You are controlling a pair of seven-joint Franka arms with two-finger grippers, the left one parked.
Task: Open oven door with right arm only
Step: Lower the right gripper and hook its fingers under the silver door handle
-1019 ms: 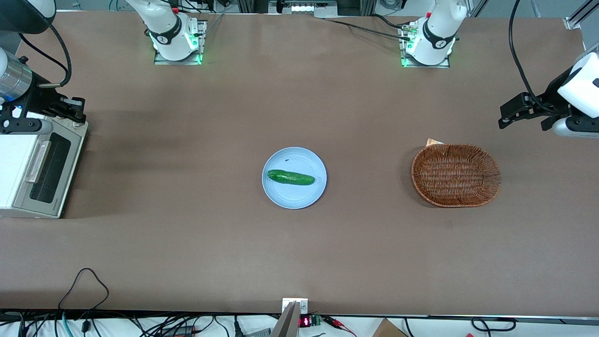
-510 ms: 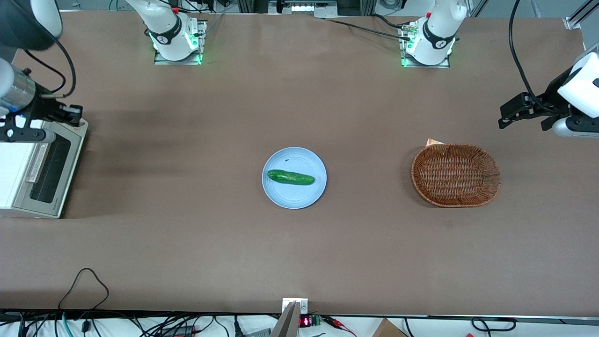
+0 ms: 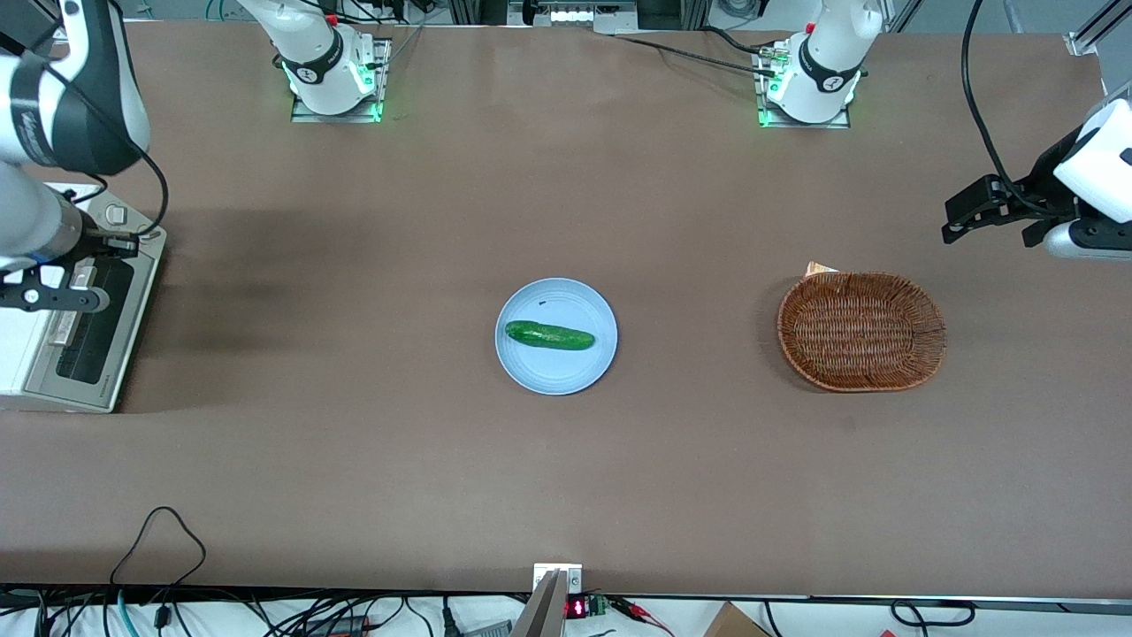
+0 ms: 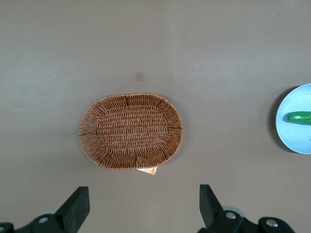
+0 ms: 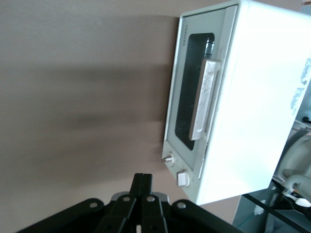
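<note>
Brown covering spreads over the surface [image 3: 354, 460], where a white toaster oven [image 3: 26, 345] stands at the working arm's end. Its oven door [image 5: 194, 92] is closed, silver handle [image 5: 204, 99] against the dark glass. Above the oven hangs the right arm [image 3: 62, 97], its tool [image 5: 142, 187] with fingers pressed together, holding nothing. Toward mid-surface, a cucumber [image 3: 549, 335] lies on a blue plate [image 3: 531, 372], a wicker basket [image 3: 860, 331] beside it.

I see even overhead light, front view sharp. Soft dark shadow on table [image 3: 265, 265] beside oven [image 3: 53, 354]. Wrist view: oven top [image 5: 262, 97] blown out white, slight blur; gripper [image 5: 142, 187] fingers pressed together, dark against glare. Green base LEDs [image 3: 378, 111] glowing. Door [image 5: 194, 92] glass possibly reflective.
</note>
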